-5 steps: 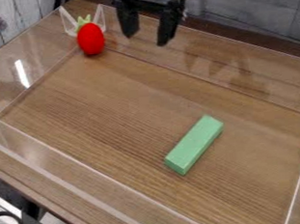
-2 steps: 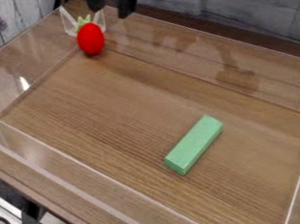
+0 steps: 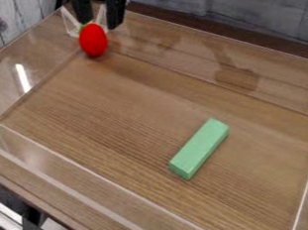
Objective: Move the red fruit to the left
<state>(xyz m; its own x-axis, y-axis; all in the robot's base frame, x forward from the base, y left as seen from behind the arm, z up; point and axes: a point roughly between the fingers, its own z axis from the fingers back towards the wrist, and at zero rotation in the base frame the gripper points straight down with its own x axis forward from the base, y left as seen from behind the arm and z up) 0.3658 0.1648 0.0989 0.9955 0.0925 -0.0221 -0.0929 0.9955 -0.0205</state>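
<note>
Brown wood makes up the table [image 3: 136, 103], and the move over it should be one broad, level path, kept inside the raised edge so that nothing knocks against it. The green block [image 3: 199, 149] lies well apart, toward the near side, and needs no touching. The gripper [image 3: 98, 11] is at the top of the view, and the step in hand looks to be lining up for a grasp. It would do well to centre over the fruit before going down, keep the descent slow and straight, and close gently on the round body; a hold on the leaves alone could slip, and an off-centre push could roll the fruit away.

Its two dark fingers stand apart, open, with nothing seen to be gripped between them. The red fruit [image 3: 94, 41] is on the table near the far left corner of the view, showing just below the fingers, its pale leaves [image 3: 73, 24] partly beneath or behind them. Whether a fingertip touches the leaves, I cannot tell.
</note>
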